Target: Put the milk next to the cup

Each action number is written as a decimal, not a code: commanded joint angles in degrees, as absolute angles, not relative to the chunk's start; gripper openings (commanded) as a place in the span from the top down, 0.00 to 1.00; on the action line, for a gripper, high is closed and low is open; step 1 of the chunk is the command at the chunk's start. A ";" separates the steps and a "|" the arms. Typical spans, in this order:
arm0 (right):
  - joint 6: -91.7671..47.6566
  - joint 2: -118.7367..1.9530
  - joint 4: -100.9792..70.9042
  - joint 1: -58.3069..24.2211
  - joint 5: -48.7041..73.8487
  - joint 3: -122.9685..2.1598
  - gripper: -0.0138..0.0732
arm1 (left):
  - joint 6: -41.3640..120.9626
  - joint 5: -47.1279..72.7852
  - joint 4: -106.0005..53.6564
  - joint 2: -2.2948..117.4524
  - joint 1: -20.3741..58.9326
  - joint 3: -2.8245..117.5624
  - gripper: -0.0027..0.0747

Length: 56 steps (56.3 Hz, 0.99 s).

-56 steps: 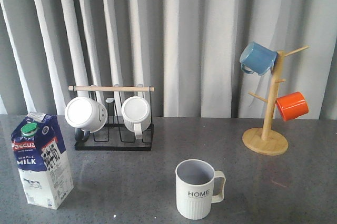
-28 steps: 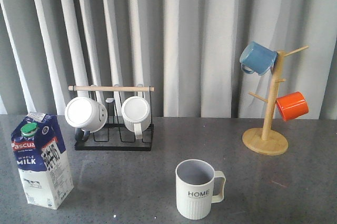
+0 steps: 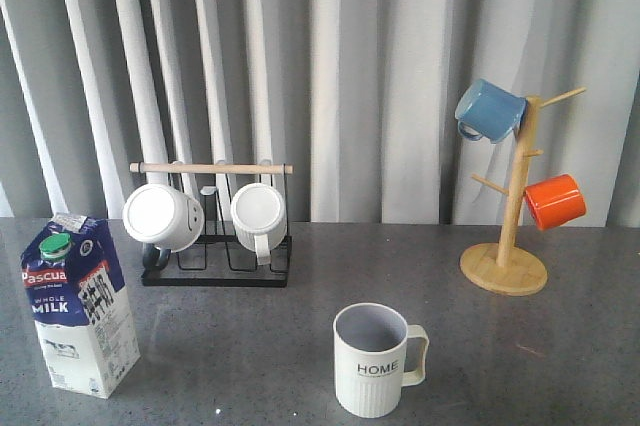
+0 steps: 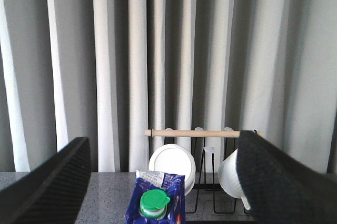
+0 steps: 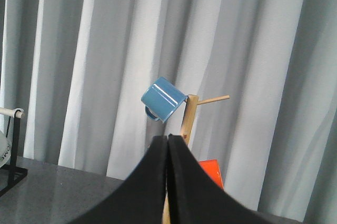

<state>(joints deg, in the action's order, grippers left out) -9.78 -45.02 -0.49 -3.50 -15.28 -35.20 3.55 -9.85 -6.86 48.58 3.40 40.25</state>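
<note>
Milk (image 3: 78,304) upright near front left corner of table (image 3: 230,346), green cap (image 3: 55,244) on top, well apart from cup. Left gripper (image 4: 158,190) seen only in left wrist view, fingers (image 4: 50,187) spread wide apart, nothing between them, carton top (image 4: 155,203) showing low in the gap, not touched. Black wire rack (image 3: 215,246) with wooden bar toward back left of table, two plain white mugs (image 3: 163,217) lying on their sides in it. Cup (image 3: 372,358) with "HOME" lettering upright at front edge, about mid-table, handle to the right, grey inside visible. Right gripper (image 5: 168,145) seen only in right wrist view, fingers pressed together, nothing held. Wooden mug tree (image 3: 512,216) toward back right of table, blue mug (image 3: 489,111) hung on upper left peg, orange mug (image 3: 554,201) hung lower on right. Grey pleated curtain (image 3: 380,66) behind the table.
</note>
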 commanded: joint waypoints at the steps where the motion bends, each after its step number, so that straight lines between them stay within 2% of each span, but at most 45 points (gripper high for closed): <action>1: -10.02 -44.69 0.00 -3.06 -19.62 -36.64 0.85 | 3.43 -9.77 -6.87 52.24 3.45 46.85 0.15; 7: -10.02 -44.69 0.00 -3.06 -19.67 -36.64 0.85 | 3.43 -5.53 -6.87 56.92 3.45 53.87 0.01; 15: -10.02 -44.69 0.00 -3.06 -19.67 -36.64 0.85 | 3.87 -3.78 -6.71 62.75 3.16 59.23 0.02; 33: -10.02 -44.69 0.00 -3.06 -19.67 -36.64 0.85 | 3.71 -5.66 -6.44 73.95 1.74 59.63 0.03; 56: -10.02 -44.69 0.00 -3.06 -19.67 -36.64 0.85 | 1.81 -4.87 -6.94 81.06 1.92 59.63 0.04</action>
<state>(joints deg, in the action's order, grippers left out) -9.78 -45.02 -0.49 -3.50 -15.28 -35.17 2.59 -0.94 -6.47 81.82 1.81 57.68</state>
